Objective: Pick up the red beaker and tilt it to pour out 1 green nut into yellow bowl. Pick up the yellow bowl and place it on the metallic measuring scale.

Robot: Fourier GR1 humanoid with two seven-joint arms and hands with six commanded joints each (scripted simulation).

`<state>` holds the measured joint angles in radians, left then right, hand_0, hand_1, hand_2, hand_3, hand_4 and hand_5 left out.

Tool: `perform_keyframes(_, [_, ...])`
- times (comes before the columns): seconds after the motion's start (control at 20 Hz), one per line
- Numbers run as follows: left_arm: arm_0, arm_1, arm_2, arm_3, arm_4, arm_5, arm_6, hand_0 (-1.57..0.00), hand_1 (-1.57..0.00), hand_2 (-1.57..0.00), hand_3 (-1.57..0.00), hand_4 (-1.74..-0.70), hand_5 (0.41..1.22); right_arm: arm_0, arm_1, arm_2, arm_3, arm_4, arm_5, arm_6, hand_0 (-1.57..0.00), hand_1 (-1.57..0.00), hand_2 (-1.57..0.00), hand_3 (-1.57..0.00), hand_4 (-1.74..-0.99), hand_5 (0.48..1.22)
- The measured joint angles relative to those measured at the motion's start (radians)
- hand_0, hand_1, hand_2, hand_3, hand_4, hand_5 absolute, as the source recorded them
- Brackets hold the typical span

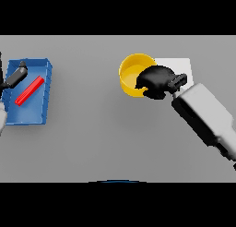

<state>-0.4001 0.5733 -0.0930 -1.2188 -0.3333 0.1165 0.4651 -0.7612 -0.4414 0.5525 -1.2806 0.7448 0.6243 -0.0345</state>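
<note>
The yellow bowl (pixel 131 73) sits right of centre at the back of the table. My right hand (pixel 158 80) is at the bowl's right rim, with the thumb reaching inside and the fingers curled round the wall. Just behind the hand lies the pale square measuring scale (pixel 179 65), and the bowl's right edge touches or overlaps its left side. A long red object (pixel 31 90), the beaker on its side, lies slantwise in a blue tray (pixel 42 113) at far left. My left hand (pixel 16 75) hovers over the tray's back left corner with straight fingers. No green nut shows.
The blue tray stands at the table's left edge with raised walls. My right forearm (pixel 207 117) crosses the right side of the table from the lower right.
</note>
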Motion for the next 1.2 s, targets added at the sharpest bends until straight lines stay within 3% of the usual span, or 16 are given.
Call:
perform_keyframes(0.15, [-0.013, -0.002, 0.000, 0.001, -0.002, -0.001, 0.017, 0.00, 0.00, 0.00, 0.00, -0.74, 0.710, -0.006, -0.039, -0.034, 0.026, 0.005, -0.044, -0.014, -1.57, -1.57, -1.52, -1.23, -1.741, 1.221])
perform_keyframes(0.45, [-0.002, -0.003, 0.000, -0.011, 0.002, -0.004, 0.018, 0.00, 0.00, 0.00, 0.00, -0.73, 0.697, -0.032, -0.105, -0.100, 0.162, 0.014, -0.133, -0.055, -1.57, -1.57, -1.50, -1.18, -1.741, 1.221])
perform_keyframes(0.6, [-0.009, -0.009, -0.003, -0.014, -0.001, -0.005, 0.040, 0.00, 0.00, 0.00, 0.00, -0.73, 0.688, -0.051, -0.100, -0.123, 0.270, 0.026, -0.186, -0.059, -1.57, -1.57, -1.49, -1.20, -1.741, 1.221])
perform_keyframes(0.8, [0.004, -0.003, -0.002, -0.023, -0.006, -0.003, 0.035, 0.00, 0.00, 0.00, 0.00, -0.72, 0.681, -0.045, -0.099, -0.125, 0.395, 0.054, -0.270, -0.107, -1.57, -1.57, -1.42, -1.31, -1.741, 1.221])
perform_keyframes(1.2, [-0.006, -0.001, 0.003, -0.004, -0.003, -0.005, 0.030, 0.00, 0.00, 0.00, 0.00, -0.73, 0.673, -0.031, -0.067, -0.141, 0.494, 0.040, -0.321, -0.138, -1.57, -1.57, -1.34, -1.40, -1.741, 1.221])
